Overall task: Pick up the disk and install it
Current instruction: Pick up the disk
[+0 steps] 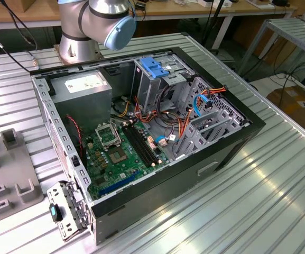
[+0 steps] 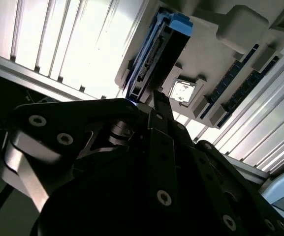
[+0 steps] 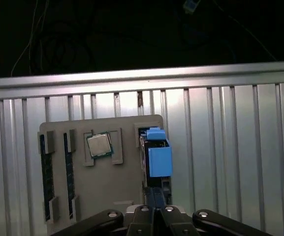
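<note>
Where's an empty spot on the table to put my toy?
The bare ribbed table on the exterior view's right of the case is free. Inside the case it's crowded with cables. The tray holds the disk and a chip.

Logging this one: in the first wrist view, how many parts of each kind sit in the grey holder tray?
disk: 1
processor chip: 1
memory sticks: 2
Total: 4
</note>
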Controlling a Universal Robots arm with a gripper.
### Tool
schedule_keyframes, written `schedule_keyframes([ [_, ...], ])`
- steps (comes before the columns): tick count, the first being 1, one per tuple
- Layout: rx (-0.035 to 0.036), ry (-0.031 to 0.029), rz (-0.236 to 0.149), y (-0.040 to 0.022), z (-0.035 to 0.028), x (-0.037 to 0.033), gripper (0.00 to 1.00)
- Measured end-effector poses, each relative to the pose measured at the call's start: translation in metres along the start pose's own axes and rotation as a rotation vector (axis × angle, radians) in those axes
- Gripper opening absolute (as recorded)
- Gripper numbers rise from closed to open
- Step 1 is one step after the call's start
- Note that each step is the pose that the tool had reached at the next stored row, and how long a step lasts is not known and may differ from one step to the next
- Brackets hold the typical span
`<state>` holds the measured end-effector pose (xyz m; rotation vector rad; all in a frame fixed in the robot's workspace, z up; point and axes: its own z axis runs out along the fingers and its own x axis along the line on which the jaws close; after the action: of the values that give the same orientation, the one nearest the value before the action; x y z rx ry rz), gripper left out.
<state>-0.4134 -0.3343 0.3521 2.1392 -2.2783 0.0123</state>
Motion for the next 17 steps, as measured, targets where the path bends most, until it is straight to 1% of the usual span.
schedule_keyframes([
  [4,0.0001,-0.0001,0.000,-0.0008,0.0004,-0.0001,0.11],
  [6,0.0004,-0.0006,-0.007,-0.0013,0.0013,-0.0004,0.11],
  [12,0.0091,-0.0010,-0.028,-0.0014,0.0065,-0.0006,0.11],
  [15,0.0093,-0.0010,-0.028,-0.0015,0.0081,-0.0013,0.11],
  [17,0.0094,-0.0010,-0.028,-0.0014,0.0088,-0.0036,0.11],
])
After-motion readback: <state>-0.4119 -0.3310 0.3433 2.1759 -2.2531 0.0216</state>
